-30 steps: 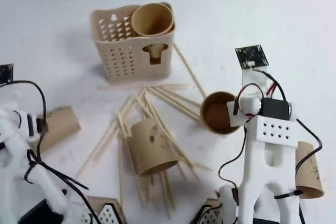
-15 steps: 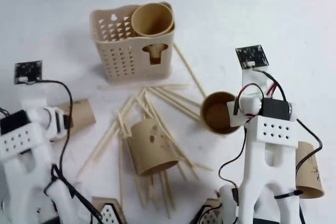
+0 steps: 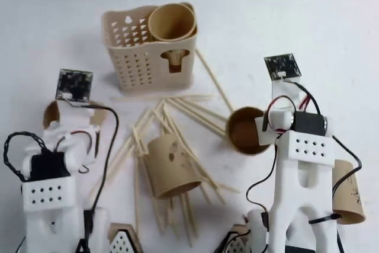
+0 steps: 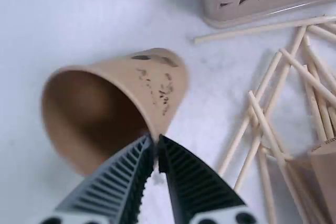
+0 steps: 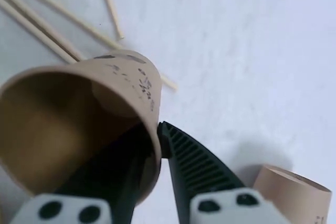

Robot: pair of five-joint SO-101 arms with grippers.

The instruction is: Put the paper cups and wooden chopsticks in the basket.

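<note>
A cup (image 3: 172, 22) stands in the basket (image 3: 139, 66); chopsticks (image 3: 195, 115) lie scattered beside it.

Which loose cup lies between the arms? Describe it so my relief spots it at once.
Start at the perforated basket at the table's far side; wooden chopsticks fan out in front of it. The paper cup lying on its side amid those sticks is the one. Its neighbours, the left cup and right cup, are each pinched in a hand; it lies free.
</note>
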